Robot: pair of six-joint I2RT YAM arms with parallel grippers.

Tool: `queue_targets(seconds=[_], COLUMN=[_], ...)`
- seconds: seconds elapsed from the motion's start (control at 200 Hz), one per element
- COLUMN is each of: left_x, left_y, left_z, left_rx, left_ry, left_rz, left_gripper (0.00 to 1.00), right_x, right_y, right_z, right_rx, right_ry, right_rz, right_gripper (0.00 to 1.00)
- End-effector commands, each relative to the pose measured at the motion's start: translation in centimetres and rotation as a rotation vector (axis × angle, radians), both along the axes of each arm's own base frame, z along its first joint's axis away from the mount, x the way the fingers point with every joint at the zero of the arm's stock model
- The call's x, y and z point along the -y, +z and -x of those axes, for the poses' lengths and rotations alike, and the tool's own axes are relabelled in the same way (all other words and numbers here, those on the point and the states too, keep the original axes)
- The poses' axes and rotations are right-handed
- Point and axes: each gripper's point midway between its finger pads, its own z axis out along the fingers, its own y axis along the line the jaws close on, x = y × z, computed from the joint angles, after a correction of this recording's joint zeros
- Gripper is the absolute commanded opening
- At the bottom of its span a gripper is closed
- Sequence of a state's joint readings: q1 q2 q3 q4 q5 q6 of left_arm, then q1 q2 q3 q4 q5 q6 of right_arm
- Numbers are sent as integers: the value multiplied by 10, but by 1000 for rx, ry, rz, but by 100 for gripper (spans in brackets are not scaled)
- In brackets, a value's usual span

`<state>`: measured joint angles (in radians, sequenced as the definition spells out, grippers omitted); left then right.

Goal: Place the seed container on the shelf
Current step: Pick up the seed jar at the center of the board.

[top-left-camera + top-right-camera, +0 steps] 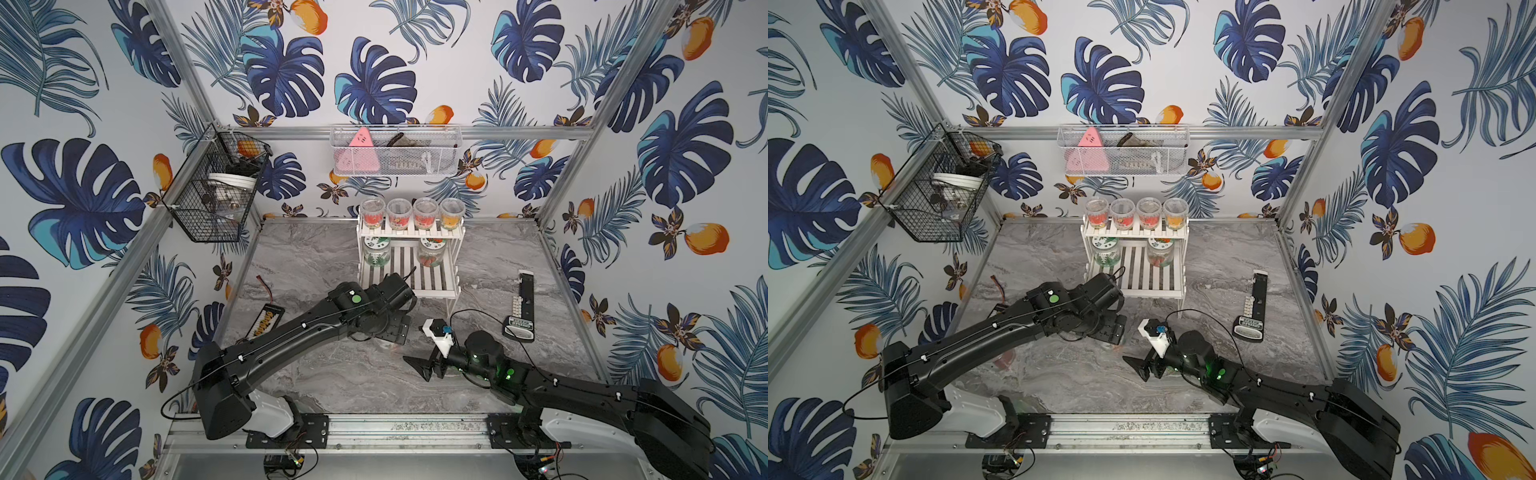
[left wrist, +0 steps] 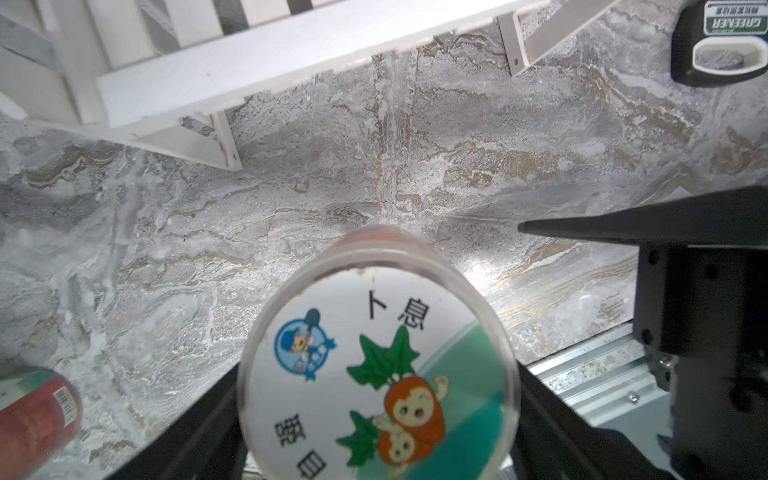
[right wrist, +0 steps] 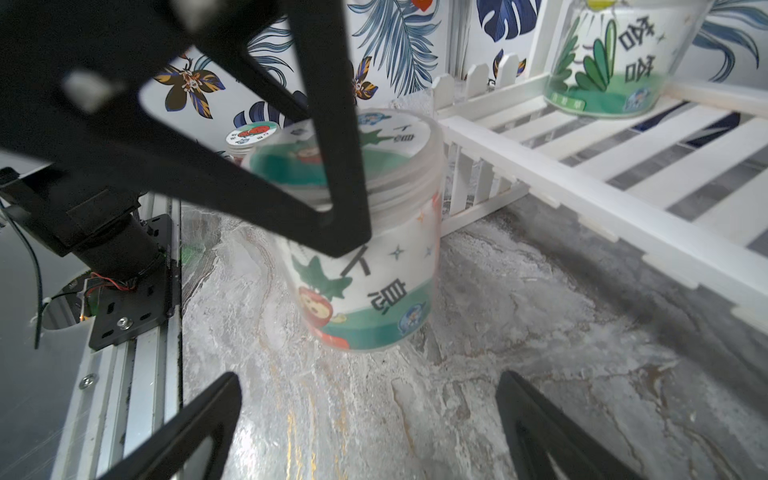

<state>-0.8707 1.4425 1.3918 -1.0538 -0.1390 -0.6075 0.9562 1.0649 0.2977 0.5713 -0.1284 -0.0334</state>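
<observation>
- A grey marbled surface point(image 1: 332, 374) lies inside walls papered with blue leaves and orange fruit.
- Nearest the arm bases, the right pincer point(image 3: 370, 376) hangs low over the surface. Its jaws are spread wide with nothing between them.
- Just beyond it, the left pincer point(image 2: 376, 388) is closed on the seed container point(image 3: 386, 291), with a finger point(image 2: 199, 424) against each side of it.
- The seed container is a clear jar with a carrot cartoon on its lid and label. It is held upright, its base clear of the surface, just in front of the shelf point(image 1: 432, 292) and not on it.
- The shelf's lower tier carries two jars point(image 1: 377, 251) at the back, with bare slats between them. The upper tier carries four small cups point(image 1: 399, 214) in a row.
- A black hand tool point(image 1: 519, 322) lies off to the right, well apart.
- Farthest back, a white mesh basket point(image 1: 395, 160) hangs on the rear wall and a black wire basket point(image 1: 216, 195) hangs at the left corner.
</observation>
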Motion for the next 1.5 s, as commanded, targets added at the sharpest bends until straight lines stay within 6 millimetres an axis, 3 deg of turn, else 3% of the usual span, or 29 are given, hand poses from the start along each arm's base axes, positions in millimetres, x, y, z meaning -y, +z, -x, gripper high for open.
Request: queue_targets(seconds=[0.0,0.21,0.706,1.006,1.491], left_x=[-1,1,3,12,6], left_y=[10,27,33,37,44], left_z=[10,5,2,3,6], left_rx=[-53,-19,6,17,24], left_ry=[-13,-9,-7,-54,-65], left_rz=[4,24,51,95,133], left_gripper=[87,86,85,85,85], right_x=[-11,-27,-52,-59,-51], right_y=[24,47,52,51,51], right_z=[-7,-19,-17,-16,-10], right_rx=[87,84,53,60,90], right_ry=[12,-1,83,111,124], right_rz=[-39,-118,-195,-207,-228], right_gripper=[99,99,99,100,100])
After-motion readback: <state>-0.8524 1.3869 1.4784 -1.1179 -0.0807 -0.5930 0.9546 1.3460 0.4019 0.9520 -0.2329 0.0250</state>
